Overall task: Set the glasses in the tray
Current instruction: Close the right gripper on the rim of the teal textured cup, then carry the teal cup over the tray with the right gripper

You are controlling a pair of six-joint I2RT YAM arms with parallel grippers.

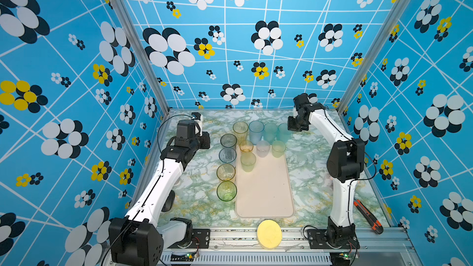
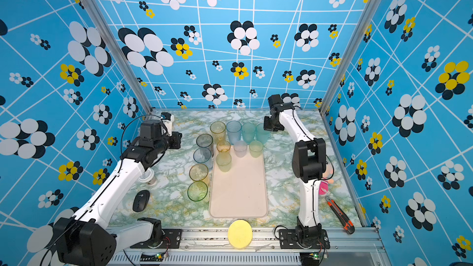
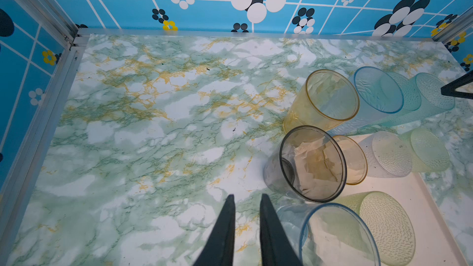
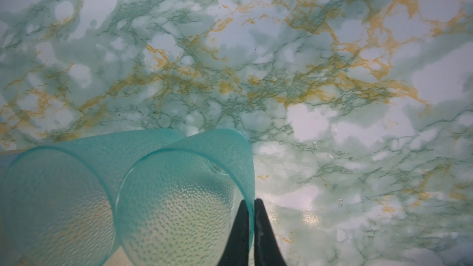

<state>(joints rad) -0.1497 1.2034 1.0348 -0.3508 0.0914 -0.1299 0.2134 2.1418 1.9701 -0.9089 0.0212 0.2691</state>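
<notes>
The pale cream tray [image 1: 266,195] [image 2: 238,195] lies mid-table with several short glasses at its far end, among them a yellow-green one [image 1: 248,161]. Behind it stands a row of tall glasses: amber [image 1: 240,129], pale blue [image 1: 256,130] and two teal. My right gripper [image 4: 252,202] is shut on the wall of the rightmost teal glass [image 4: 179,200] [image 1: 283,133], one finger inside it and one outside. Left of the tray runs a column of glasses from grey [image 1: 228,140] to green [image 1: 226,191]. My left gripper [image 3: 247,197] hovers beside the grey glass [image 3: 312,165], slightly open and holding nothing.
A yellow sponge disc [image 1: 269,234] lies on the front rail. An orange box cutter [image 1: 368,217] and a pink plush toy [image 2: 325,182] lie at the right. A black mouse [image 2: 140,200] and a white lidded cup [image 2: 148,176] sit under the left arm.
</notes>
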